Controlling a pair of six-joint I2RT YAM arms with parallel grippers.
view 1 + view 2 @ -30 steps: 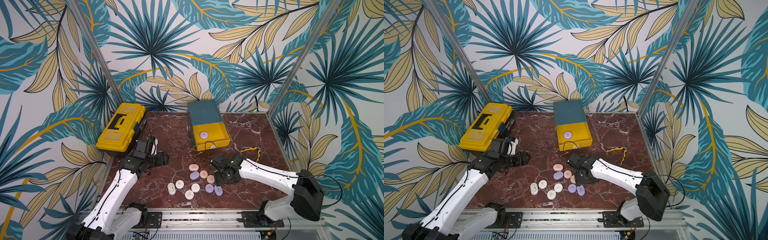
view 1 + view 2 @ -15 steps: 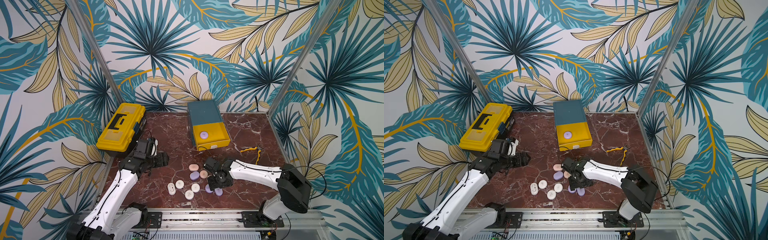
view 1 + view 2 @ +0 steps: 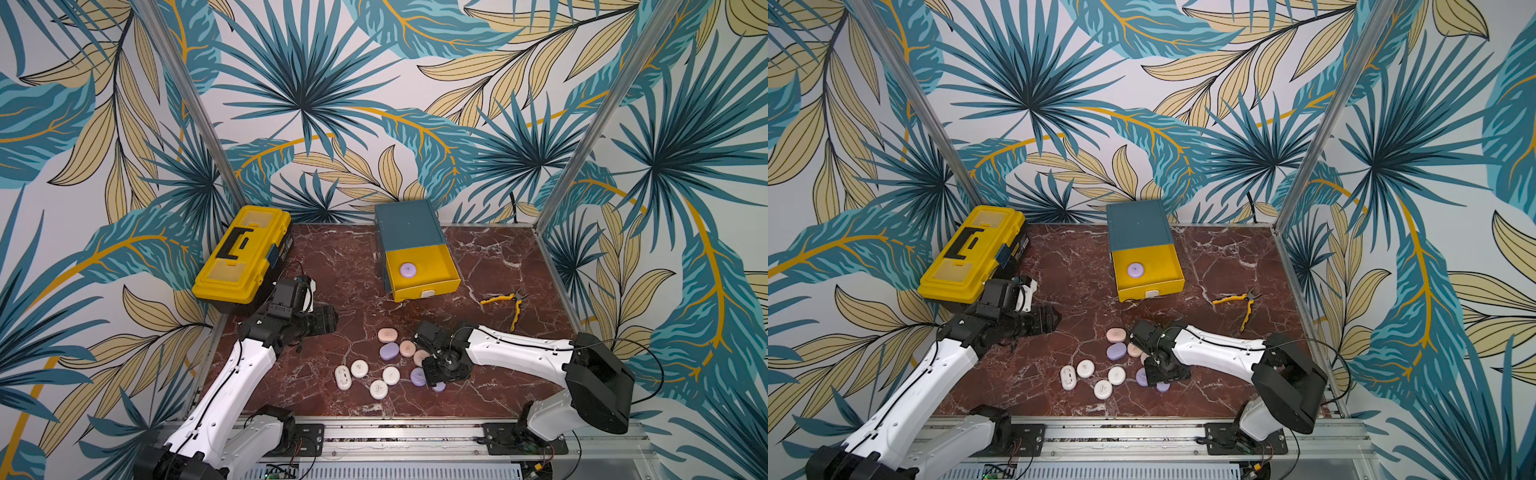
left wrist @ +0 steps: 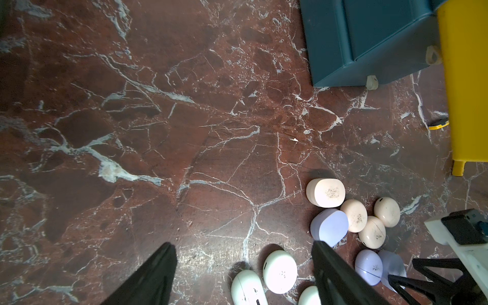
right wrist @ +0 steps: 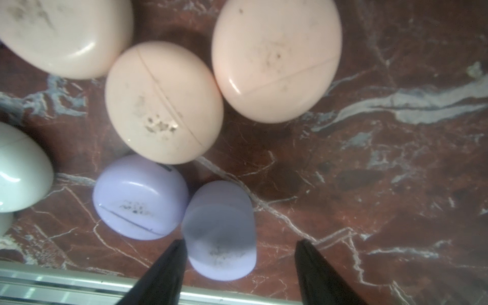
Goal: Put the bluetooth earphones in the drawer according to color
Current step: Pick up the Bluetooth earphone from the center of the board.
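Since a second ago the right arm has moved a little toward the front rail and down, and the right gripper [image 5: 239,244] now stands over the cases closest to the front rail [image 5: 66,280]; the left arm has stayed in its place. The jaws are spread around a lilac case [image 5: 219,232], which is not in the middle. It is just beside or touching one finger [image 5: 163,274], I cannot tell which, and the other finger is clearly apart. Its long axis seems to run along the fingers, so I think the closing will go across its narrow width. A second lilac case [image 5: 140,200] touches its side and may disturb the pinch.

Beyond these lie the peach cases [image 3: 386,333] and the white cases [image 3: 359,368]. The left gripper [image 3: 330,323] hovers farther away, spread and empty. Behind are the pliers [image 3: 513,303], the yellow top drawer [image 3: 444,266], pulled out with a stored lilac case [image 3: 408,270] inside, and the toolbox [image 3: 245,257]. No writing is readable; the marks on the cases are worn.
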